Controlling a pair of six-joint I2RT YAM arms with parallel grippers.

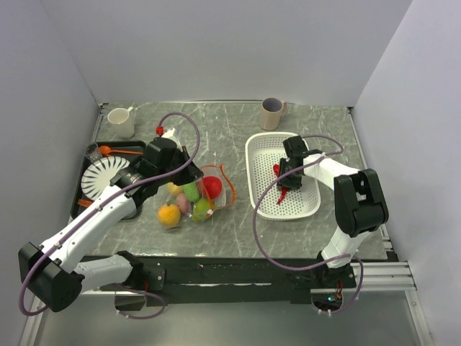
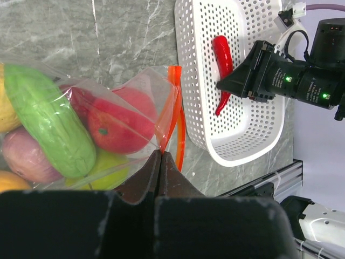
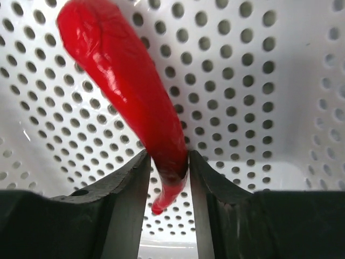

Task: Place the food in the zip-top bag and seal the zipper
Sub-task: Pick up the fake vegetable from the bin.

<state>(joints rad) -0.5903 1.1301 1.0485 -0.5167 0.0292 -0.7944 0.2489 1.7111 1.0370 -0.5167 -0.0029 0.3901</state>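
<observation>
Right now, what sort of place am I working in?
Most likely a lab test cell dressed as a kitchen counter. Plain white walls box in a marble-look table. The food in the zip-top bag is glossy toy fruit. A white mug and a beige mug stand at the far edge.

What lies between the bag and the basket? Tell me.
Only bare table: the bag ends at its zipper, and nothing lies from there to the basket. The top view shows it.
</observation>
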